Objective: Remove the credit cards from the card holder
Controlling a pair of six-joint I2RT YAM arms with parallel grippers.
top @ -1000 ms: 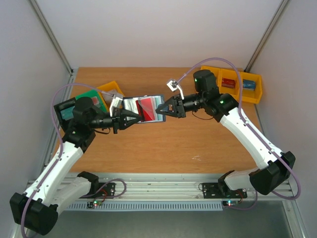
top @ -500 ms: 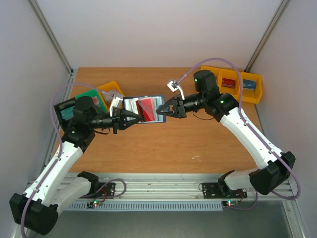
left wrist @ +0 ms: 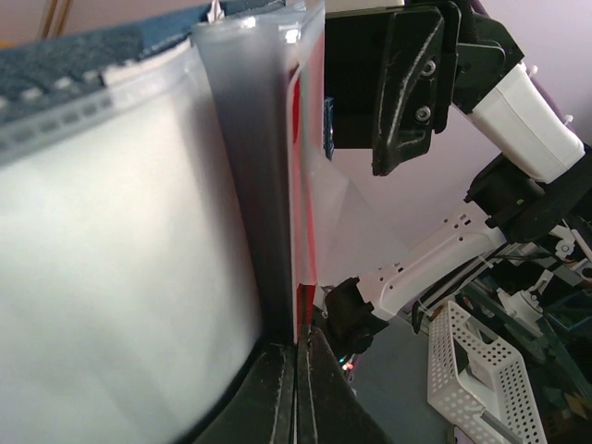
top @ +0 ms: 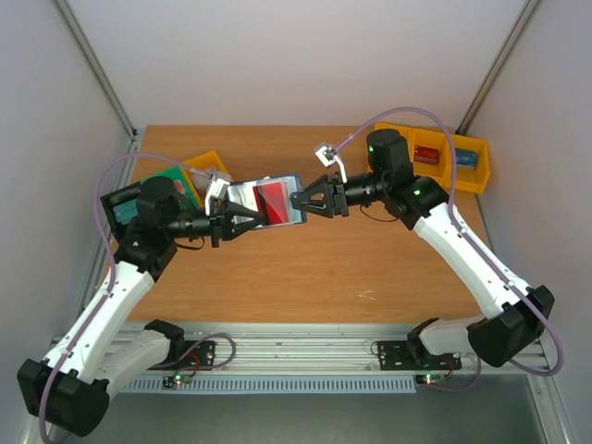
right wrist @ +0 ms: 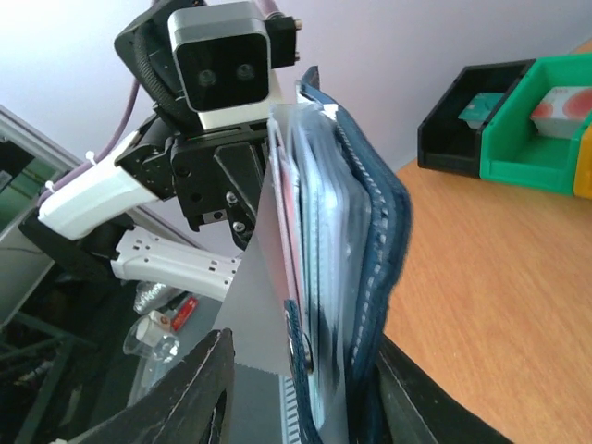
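1. No writing can be read. The red card shows only a red face with a dark stripe along its left side from above. The small red and blue items in the yellow bins at the far right of the table are too small to make out.
2. The card holder hangs between the two grippers over the left-centre of the table, opened out, with its pale lining and the red card facing up.
3. The left gripper has the clear pocket sheet at the red card's near left edge, inside the card holder. In the left wrist view its jaws are almost closed, and the thin edge of lining and red card runs down into the narrow slit between them.
4. The right gripper meets the card holder's right edge. In the right wrist view its jaws stand about as wide apart as the wallet is thick. One of the fingers lies by the clear pocket sheet, and the other is against the navy cover.
5. A green bin and a black bin stand on the table beyond the wallet.
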